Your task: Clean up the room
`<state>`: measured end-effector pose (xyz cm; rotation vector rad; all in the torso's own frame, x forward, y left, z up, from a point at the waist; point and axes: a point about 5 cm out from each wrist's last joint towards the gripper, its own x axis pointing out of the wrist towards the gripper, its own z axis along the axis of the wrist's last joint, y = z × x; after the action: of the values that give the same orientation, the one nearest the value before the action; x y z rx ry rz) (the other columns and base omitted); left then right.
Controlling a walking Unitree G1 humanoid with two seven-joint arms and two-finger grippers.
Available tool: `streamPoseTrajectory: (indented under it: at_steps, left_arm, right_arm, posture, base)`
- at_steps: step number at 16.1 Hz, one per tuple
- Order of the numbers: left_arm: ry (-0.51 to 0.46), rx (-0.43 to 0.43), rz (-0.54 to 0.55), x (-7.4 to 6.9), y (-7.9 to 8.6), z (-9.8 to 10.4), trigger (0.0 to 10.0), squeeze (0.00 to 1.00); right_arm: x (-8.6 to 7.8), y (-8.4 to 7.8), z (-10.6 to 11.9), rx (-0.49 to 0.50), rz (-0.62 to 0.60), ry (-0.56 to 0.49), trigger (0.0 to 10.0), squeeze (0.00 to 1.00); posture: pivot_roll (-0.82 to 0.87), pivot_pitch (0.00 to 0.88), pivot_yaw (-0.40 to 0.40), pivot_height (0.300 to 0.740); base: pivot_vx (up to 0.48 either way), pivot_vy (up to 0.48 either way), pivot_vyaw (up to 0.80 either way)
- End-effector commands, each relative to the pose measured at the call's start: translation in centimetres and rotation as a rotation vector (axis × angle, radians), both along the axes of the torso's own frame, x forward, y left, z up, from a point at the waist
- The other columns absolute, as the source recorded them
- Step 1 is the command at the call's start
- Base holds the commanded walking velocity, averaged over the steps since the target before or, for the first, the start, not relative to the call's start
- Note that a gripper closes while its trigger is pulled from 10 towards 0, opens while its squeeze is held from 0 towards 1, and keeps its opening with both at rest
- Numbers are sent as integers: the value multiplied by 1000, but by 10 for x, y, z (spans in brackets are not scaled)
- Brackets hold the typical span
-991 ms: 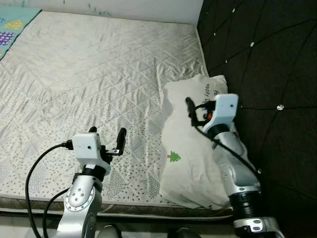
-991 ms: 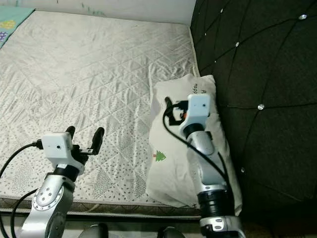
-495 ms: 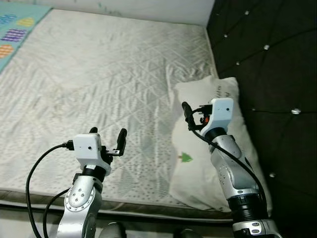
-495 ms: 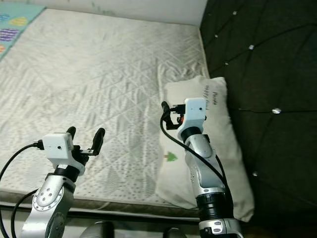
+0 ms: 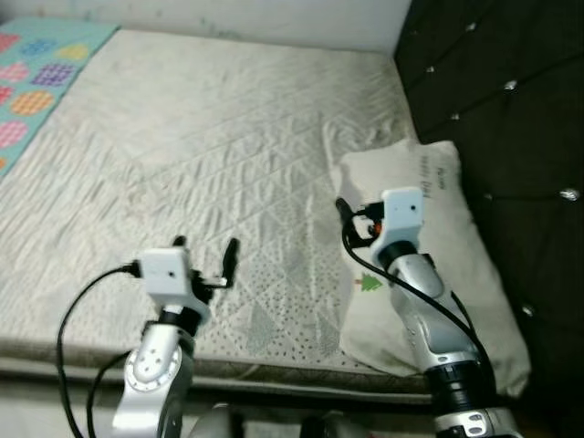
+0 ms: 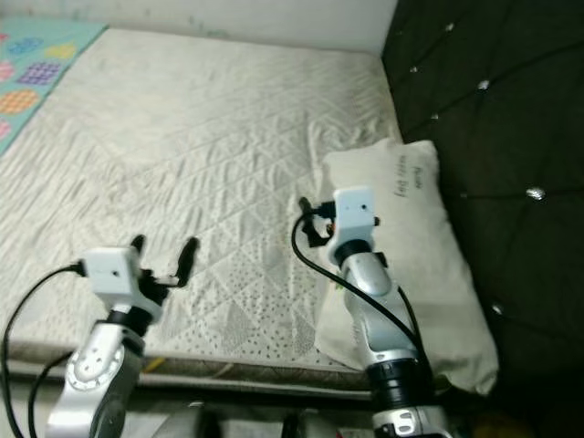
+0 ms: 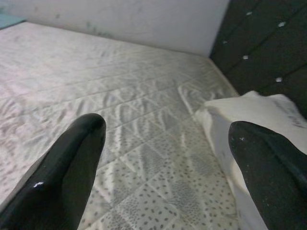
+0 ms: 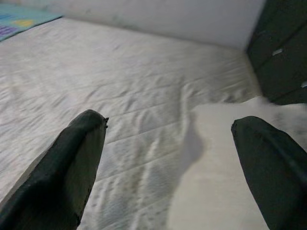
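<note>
You're between steps: both the left gripper (image 5: 203, 263) and right gripper (image 5: 354, 224) spread, holding nothing; next, reposition to the left, away from the pillow (image 5: 456, 237).

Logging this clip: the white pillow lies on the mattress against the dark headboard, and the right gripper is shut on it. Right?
Not quite. The right gripper is open and holds nothing; the right wrist view shows its fingers spread wide above the pillow. The pillow does lie on the mattress against the headboard.
</note>
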<state>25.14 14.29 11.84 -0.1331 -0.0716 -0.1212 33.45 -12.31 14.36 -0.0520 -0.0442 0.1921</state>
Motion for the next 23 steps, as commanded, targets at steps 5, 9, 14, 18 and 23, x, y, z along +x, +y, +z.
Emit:
streamPoseTrajectory:
  at_steps: [5,9,14,18,23]
  left_arm:
    - [4,16,11,-1,5,-1,10000,0]
    - [3,16,10,0,5,-1,10000,0]
    - [2,22,18,0,7,-1,10000,0]
    - [1,21,15,0,5,0,10000,0]
    - [3,22,21,1,6,-1,10000,0]
  right_arm:
    - [-3,6,-2,71,60,14,10000,0]
    - [-7,11,-9,44,95,43,10000,0]
    - [-8,13,-10,91,117,65,10000,0]
    - [-9,12,-9,106,111,65,10000,0]
    - [-8,10,-11,105,104,78,10000,0]
  posture:
    - [97,173,-67,740]
    - [97,171,-68,740]
    - [99,172,-68,740]
    - [97,171,-68,740]
    - [96,173,-70,740]
  base:
    - [0,463,0]
    - [0,480,0]
    - [0,480,0]
    - [0,480,0]
    - [0,480,0]
